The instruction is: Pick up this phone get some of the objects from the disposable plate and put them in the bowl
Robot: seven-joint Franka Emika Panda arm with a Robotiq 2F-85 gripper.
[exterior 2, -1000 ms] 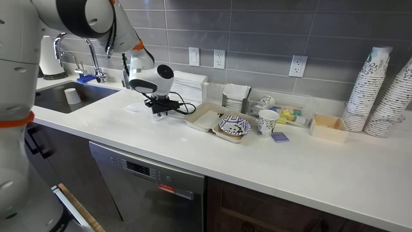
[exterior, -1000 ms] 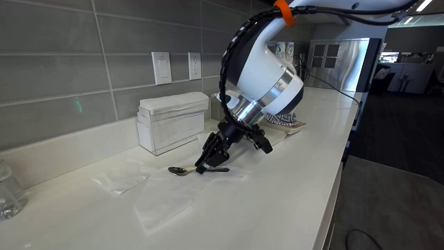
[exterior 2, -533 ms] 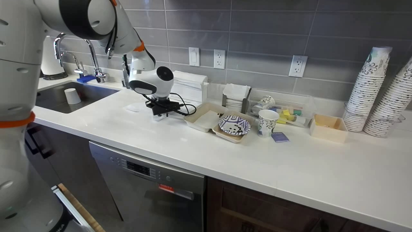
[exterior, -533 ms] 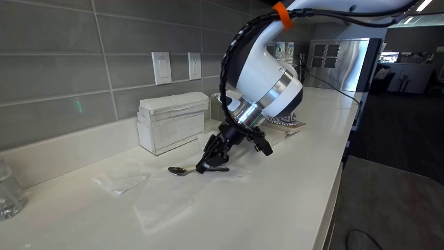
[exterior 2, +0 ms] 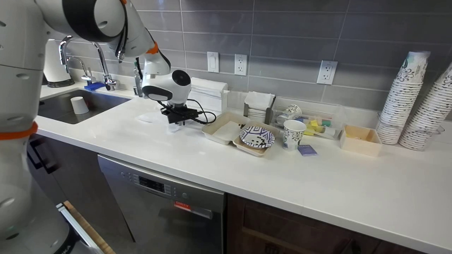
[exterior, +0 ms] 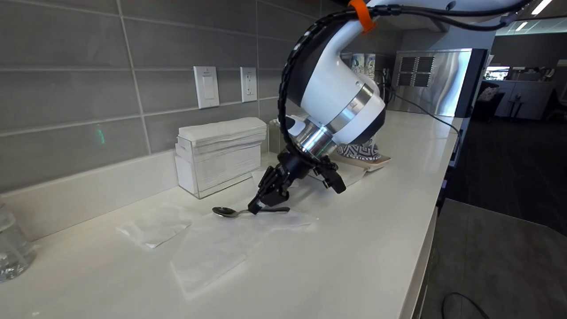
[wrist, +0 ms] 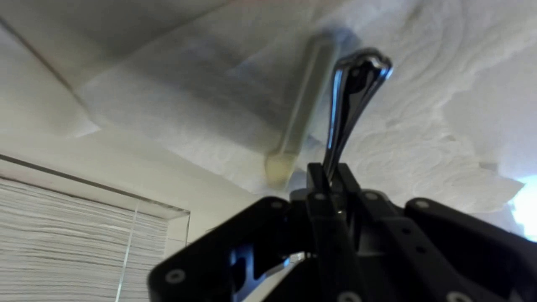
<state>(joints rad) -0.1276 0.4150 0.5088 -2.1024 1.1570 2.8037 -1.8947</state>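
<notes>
Just below the middle of an exterior view, we see the black gripper [exterior: 254, 207] pinching the slim metal handle of the spoon [exterior: 275, 209], whose glossy, dark-grey oval head points left. The wrist view agrees: the squared jaws press in on the handle at lower middle, and its scalloped end flares upward over crinkled white tissue [wrist: 411, 159]. Beside it runs a blurred, yellowish strip [wrist: 300, 109]; at lower left, ragged-edged paper towels [wrist: 75, 243] fill a clear, sharp-edged box [wrist: 178, 226]. Compared with half a second ago, spoon and gripper sit slightly higher in the exterior frame, while the tissue lies unchanged; whether the spoon's head fully clears it, we cannot quite tell. Near the middle of an exterior view, the matte beige, two-part disposable plate [exterior 2: 214, 137] stays put, its right half under a round bowl [exterior 2: 252, 132] with a geometric blue-on-white pattern, dark bits [exterior 2: 261, 144] scattered inside.
</notes>
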